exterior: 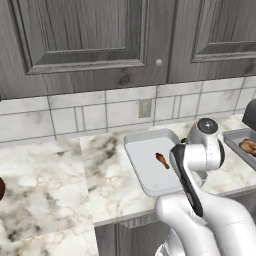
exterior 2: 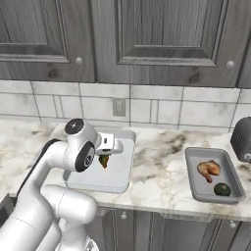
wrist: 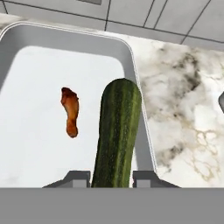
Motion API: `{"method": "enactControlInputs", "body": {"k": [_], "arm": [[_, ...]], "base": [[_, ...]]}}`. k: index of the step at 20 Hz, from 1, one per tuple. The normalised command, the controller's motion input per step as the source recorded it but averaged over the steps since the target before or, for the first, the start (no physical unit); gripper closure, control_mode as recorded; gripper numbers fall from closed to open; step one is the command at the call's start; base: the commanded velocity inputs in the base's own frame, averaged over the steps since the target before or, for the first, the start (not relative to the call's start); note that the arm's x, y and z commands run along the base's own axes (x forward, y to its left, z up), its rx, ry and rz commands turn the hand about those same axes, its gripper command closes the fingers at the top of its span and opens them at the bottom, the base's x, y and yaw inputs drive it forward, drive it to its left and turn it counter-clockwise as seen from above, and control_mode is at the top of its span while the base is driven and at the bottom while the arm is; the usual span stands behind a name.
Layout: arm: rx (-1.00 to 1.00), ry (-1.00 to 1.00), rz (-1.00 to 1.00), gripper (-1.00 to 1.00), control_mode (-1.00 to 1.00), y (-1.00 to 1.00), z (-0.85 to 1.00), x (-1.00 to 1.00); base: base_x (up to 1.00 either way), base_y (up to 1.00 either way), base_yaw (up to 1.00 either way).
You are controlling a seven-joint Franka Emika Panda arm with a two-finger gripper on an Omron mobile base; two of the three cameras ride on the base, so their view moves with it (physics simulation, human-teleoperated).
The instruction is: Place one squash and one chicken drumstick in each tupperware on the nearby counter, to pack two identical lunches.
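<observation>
Gripper (wrist: 112, 177), clamped on the slim squash (wrist: 116, 135), hangs over the pale tupperware (wrist: 65, 37) beside its drumstick (wrist: 71, 111); next, lower and release.

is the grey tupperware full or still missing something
Full: the grey tupperware holds a drumstick and a round squash.

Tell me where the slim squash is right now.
In the hand view, the slim squash sits clamped in the gripper above the pale tupperware, right of the orange-brown drumstick.
</observation>
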Motion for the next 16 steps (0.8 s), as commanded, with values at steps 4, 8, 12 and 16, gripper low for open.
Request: {"method": "enactControlInputs", "body": {"k": [4,8,12,16], "arm": [[0.11,0.08,-0.03,1.00,-1.00,0.00,-0.09,0.32],[0.03,0.05,0.00,1.00,-1.00,0.00,-0.36,0.15],[0.01,0.05,0.00,1.00,-1.00,0.00,-0.35,0.12],[0.01,0.08,0.00,1.00,-1.00,0.00,-0.29,0.16]], "base": [[0.00,0.00,0.00],[0.00,0.00,0.00],[0.00,0.00,0.00],[0.00,0.00,0.00]]}}
